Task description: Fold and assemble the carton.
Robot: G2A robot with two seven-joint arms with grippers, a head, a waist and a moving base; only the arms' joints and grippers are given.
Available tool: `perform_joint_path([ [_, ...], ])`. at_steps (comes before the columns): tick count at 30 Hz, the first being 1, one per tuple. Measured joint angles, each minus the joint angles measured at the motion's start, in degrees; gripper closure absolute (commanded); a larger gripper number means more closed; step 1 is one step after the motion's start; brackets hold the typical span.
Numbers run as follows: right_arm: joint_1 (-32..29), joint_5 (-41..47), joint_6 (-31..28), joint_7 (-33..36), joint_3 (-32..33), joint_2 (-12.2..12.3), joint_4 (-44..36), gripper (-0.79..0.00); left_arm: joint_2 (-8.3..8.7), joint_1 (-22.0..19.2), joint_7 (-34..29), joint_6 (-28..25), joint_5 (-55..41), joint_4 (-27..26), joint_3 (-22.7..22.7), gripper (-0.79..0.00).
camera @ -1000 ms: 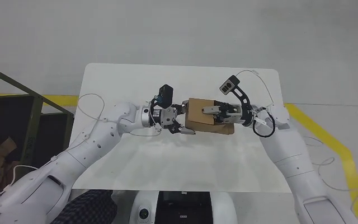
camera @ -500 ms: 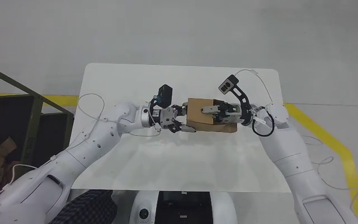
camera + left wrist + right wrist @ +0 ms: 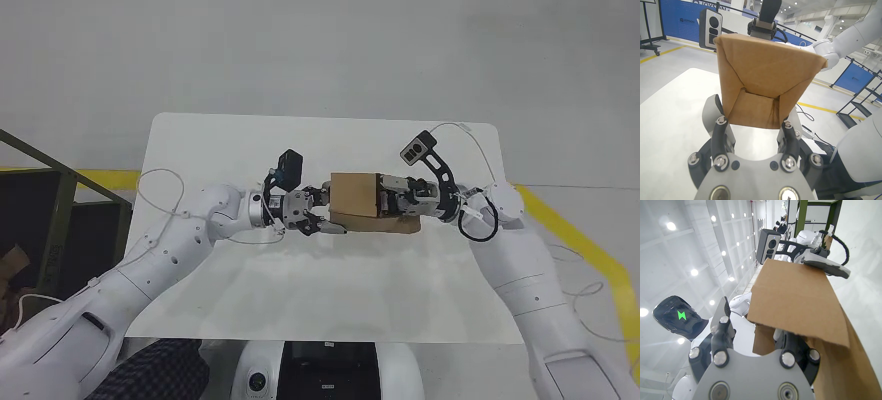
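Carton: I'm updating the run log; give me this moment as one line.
carton partly folded, over table | left gripper at its folded end | right gripper open at opposite end, loose flap over it

carton (image 3: 352,192) mid-table (image 3: 200,140) | left claw (image 3: 328,210) at its left | right claw (image 3: 386,198) opposite

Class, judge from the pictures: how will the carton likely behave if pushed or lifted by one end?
The carton is thin board, hollow and with one end folded in in the left wrist view, so probably light and easily crushed. Its loose flap likely flexes rather than resists. Flat sides suggest sliding, not rolling.
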Motion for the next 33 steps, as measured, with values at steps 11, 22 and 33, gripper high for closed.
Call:
perform_joint_path([
  [11, -2.82, -6.08, 0.99, -2.28, 3.99, 1.68, -1.90, 0.000, 0.79, 0.33, 0.75, 0.00, -0.23, -1.21, -0.47, -0.409],
  [22, -2.79, -10.04, 2.65, -2.51, 2.97, 2.13, -5.73, 0.000, 0.67, -0.38, -0.91, 0.00, -0.53, -1.55, 1.17, -0.419],
  [33, -0.86, -9.62, 1.90, -3.41, -1.44, 1.18, -4.70, 0.000, -0.08, -2.02, -2.17, 0.00, -1.45, -1.53, 3.39, -0.419],
])
